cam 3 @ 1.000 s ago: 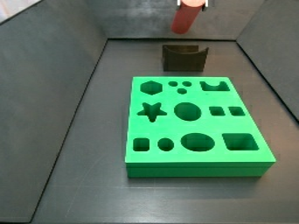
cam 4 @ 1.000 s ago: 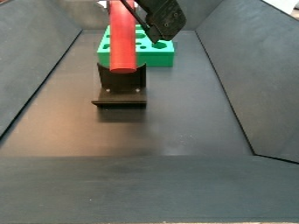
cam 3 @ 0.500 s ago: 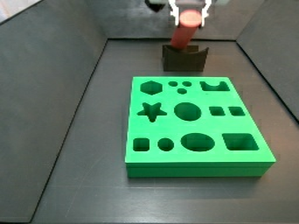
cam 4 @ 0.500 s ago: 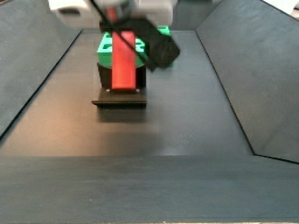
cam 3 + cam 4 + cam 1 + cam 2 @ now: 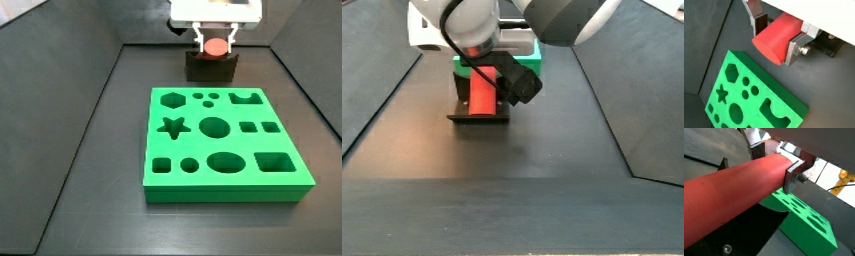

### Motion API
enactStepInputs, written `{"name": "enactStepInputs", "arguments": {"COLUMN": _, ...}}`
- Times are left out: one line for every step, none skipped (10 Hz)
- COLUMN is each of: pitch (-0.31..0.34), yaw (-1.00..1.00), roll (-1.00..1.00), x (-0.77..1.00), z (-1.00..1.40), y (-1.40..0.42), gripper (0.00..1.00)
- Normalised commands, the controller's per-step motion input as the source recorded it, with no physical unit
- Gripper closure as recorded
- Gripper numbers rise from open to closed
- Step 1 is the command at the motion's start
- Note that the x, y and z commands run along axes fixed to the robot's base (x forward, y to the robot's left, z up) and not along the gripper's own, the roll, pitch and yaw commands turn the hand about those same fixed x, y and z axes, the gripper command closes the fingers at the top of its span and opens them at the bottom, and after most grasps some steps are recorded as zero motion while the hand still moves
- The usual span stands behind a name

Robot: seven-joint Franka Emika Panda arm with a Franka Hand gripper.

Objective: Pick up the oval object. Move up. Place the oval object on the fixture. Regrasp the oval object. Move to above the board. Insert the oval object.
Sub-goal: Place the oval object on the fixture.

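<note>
The oval object (image 5: 776, 36) is a smooth red peg, and my gripper (image 5: 777, 39) is shut on it with one silver finger (image 5: 794, 49) on each side. In a side view the gripper (image 5: 214, 47) hangs right over the fixture (image 5: 211, 69), a small dark block at the back, with the peg's round end facing the camera. In a side view the oval object (image 5: 480, 88) slants over the fixture (image 5: 478, 112), in or just above its notch; I cannot tell if they touch. The board (image 5: 222, 142), a green slab with shaped holes, lies nearer the front.
Grey walls slope up around the dark floor (image 5: 80, 180). The board (image 5: 805, 219) lies just beyond the fixture (image 5: 747, 235) in a wrist view. The arm's white and dark body (image 5: 516, 25) looms above the fixture.
The gripper has come down from high above the fixture onto it. The peg has kept its slant while coming down to the fixture.
</note>
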Motion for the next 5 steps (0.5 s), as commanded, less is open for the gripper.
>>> {"name": "enactStepInputs", "arguments": {"pitch": -0.036, "yaw": 0.03, "roll": -0.01, "x": 0.04, "z": -0.33, "y": 0.06, "gripper": 1.0}}
{"name": "enactStepInputs", "arguments": {"pitch": -0.035, "yaw": 0.03, "roll": -0.01, "x": 0.04, "z": -0.33, "y": 0.06, "gripper": 1.0}}
{"name": "enactStepInputs", "arguments": {"pitch": -0.035, "yaw": 0.03, "roll": -0.01, "x": 0.04, "z": -0.33, "y": 0.06, "gripper": 1.0}}
{"name": "enactStepInputs", "arguments": {"pitch": -0.035, "yaw": 0.03, "roll": -0.01, "x": 0.04, "z": -0.33, "y": 0.06, "gripper": 1.0}}
{"name": "enactStepInputs", "arguments": {"pitch": -0.035, "yaw": 0.03, "roll": -0.01, "x": 0.04, "z": -0.33, "y": 0.06, "gripper": 1.0}}
